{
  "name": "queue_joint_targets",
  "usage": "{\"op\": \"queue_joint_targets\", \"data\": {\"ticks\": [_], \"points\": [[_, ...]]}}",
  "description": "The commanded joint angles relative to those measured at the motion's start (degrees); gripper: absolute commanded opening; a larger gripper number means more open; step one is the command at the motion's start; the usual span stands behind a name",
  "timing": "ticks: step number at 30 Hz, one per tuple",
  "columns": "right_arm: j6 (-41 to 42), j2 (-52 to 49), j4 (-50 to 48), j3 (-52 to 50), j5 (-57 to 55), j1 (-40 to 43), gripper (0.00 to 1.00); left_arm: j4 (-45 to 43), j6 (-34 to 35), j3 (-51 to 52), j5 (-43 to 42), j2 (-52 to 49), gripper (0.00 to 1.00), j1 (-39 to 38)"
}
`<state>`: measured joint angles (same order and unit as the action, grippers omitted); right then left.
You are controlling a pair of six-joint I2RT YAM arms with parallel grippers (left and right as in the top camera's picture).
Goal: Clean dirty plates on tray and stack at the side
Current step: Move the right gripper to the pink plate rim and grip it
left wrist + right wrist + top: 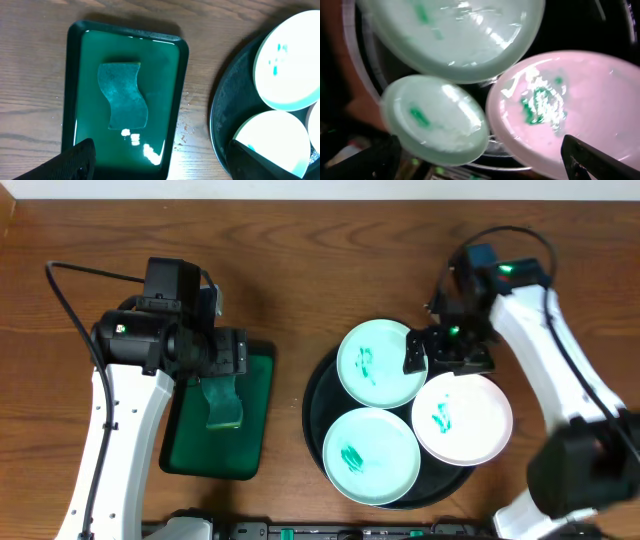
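Dirty plates (pixel 378 363) all show overhead; left wrist shows whole sponge (pixel 122 95).

Green rect. tray (pixel 167 85) w/ black rim, wavy green sponge (pixel 122 97) lying flat inside, approx. centred.

**Nothing legible in view**

You have no lettering, label, brand, number or sign to read in any of the three views. The marks on the dirty plates (pixel 378 362) are teal-green smears, not characters. The black tray (pixel 314 408), the green tray (pixel 161 90) and the counter (pixel 300 260) show plain surfaces. The small green light (pixel 505 270) on the right arm glows without any figure you can make out.
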<state>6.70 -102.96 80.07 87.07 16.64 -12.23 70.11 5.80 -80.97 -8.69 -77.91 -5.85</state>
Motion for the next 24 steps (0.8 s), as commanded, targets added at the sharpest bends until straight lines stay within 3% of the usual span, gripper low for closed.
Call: {"op": "queue_joint_targets", "data": {"ticks": [1,9,16,17,18,19,20,21,24], "points": [[-1.22,-2.95,-2.4,1.33,-4.44,-0.52,0.99,0.11,0.26,-1.01,0.13,0.04,0.84,-0.13],[-0.57,-2.99,-13.11,1.11,-6.05,-0.46,0.99,0.13,0.26,-1.01,0.13,0.04,0.84,-0.13],[-0.85,-3.1,-14.51,1.09,-5.77,-0.57,0.98,0.13,0.26,-1.01,0.13,0.04,0.83,-0.13],[-0.98,-3.1,-14.8,1.09,-6.19,-0.57,0.66,0.13,0.26,-1.01,0.13,0.04,0.84,-0.13],[-0.17,-3.1,-14.73,1.09,-6.67,-0.55,0.27,0.13,0.26,-1.01,0.13,0.04,0.83,-0.13],[1.42,-3.1,-14.36,1.09,-7.04,-0.46,0.2,0.13,0.26,-1.01,0.13,0.04,0.84,-0.13],[3.21,-3.13,-13.84,1.05,-6.97,-0.26,0.49,0.13,0.28,-1.01,0.11,0.04,0.84,-0.13],[3.54,-3.19,-13.86,0.76,-6.95,-0.2,0.72,0.13,0.26,-1.01,0.11,0.04,0.84,-0.13],[2.86,-3.28,-15.15,-1.49,-6.97,-0.2,0.85,0.13,0.26,-1.01,0.11,0.04,0.84,-0.13]]}}
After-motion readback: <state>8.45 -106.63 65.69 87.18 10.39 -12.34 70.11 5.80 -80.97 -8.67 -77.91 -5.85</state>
